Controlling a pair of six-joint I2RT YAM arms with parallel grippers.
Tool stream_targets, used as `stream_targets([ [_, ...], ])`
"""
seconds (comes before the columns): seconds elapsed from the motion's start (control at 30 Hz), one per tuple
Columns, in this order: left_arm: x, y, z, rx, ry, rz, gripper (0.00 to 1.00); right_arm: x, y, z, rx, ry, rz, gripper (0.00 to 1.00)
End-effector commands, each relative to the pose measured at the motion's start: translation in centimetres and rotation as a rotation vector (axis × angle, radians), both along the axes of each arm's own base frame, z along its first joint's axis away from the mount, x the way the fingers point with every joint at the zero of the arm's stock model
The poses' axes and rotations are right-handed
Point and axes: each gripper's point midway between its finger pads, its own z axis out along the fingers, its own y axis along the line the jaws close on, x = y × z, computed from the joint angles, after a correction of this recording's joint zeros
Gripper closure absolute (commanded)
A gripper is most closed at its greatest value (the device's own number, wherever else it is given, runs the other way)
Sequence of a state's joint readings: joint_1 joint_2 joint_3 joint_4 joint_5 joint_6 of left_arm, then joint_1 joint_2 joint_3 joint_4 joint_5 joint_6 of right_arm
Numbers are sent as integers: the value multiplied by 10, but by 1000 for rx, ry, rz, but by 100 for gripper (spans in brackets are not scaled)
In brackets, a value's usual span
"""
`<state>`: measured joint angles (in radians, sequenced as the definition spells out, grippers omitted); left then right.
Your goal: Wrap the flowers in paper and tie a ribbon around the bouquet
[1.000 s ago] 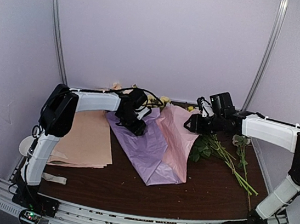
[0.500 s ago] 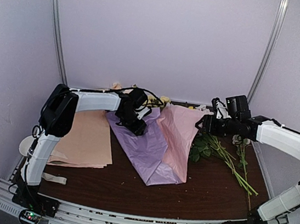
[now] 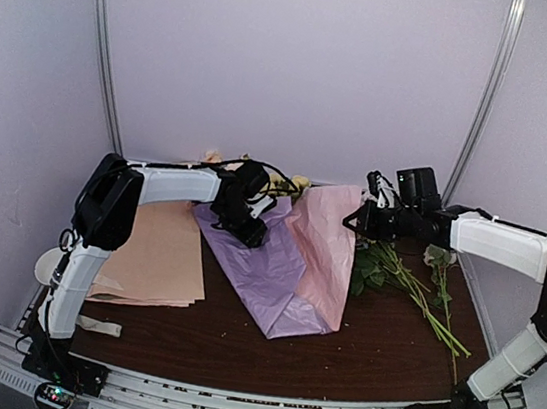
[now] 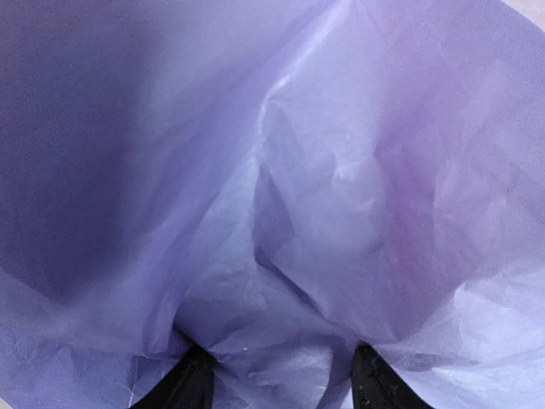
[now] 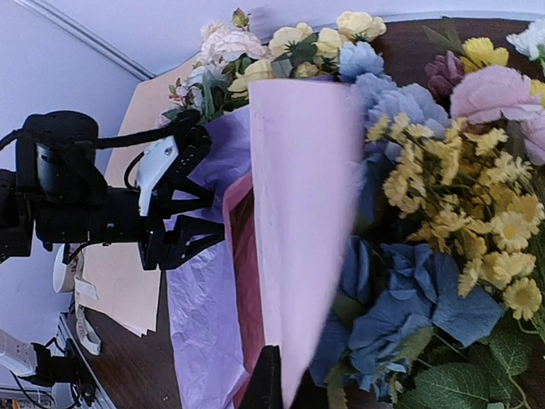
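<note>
My right tool (image 3: 359, 220) is pinching the paper (image 3: 271, 265) by its pink edge, the purple paper lying leftward near my spread left tool (image 3: 250, 232).

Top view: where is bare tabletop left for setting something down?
Bare table runs along the near edge, in front of the purple paper and loose stems, right of the tan sheets. The back is crowded: left gripper, right gripper, flowers.

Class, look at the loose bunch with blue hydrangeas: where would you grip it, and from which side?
Grip the bare stems, coming from above at the near right: they lie flat, fanned toward that corner, away from the paper.
</note>
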<state>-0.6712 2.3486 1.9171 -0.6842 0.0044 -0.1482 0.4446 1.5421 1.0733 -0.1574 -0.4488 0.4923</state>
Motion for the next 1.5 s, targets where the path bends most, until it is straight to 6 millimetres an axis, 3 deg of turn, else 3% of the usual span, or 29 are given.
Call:
stream_targets([
  [0.0, -2, -2, -15, 19, 23, -16, 41, -4, 59, 55, 33, -144, 150, 100],
  [0.1, -1, -2, -18, 21, 28, -12, 41, -23, 109, 72, 88, -175, 277, 100],
  [0.17, -1, -3, -18, 16, 28, -13, 41, -33, 137, 69, 101, -165, 348, 100],
  [0.37, 1, -6, -14, -39, 51, -9, 40, -44, 184, 19, 92, -77, 438, 100],
  [0.5, 8, -9, 2, -129, 40, -10, 40, -45, 197, -19, 30, -33, 464, 100],
  [0.7, 32, 1, 44, -272, -15, 34, 38, -52, 209, -66, -64, -17, 507, 100],
  [0.9, 43, 13, 109, -372, -96, 48, 35, -47, 207, -109, -137, 22, 479, 100],
  [1.07, 32, 14, 156, -420, -127, 16, 33, -44, 206, -133, -177, 63, 469, 100],
  [1.2, 5, 36, 160, -413, -83, 87, 34, -41, 205, -136, -193, 59, 454, 100],
  [1.33, -29, 51, 116, -447, 20, 185, 34, -40, 205, -130, -193, 43, 454, 100],
  [1.47, -39, 44, 91, -490, 49, 219, 33, -42, 208, -126, -189, 34, 463, 100],
])
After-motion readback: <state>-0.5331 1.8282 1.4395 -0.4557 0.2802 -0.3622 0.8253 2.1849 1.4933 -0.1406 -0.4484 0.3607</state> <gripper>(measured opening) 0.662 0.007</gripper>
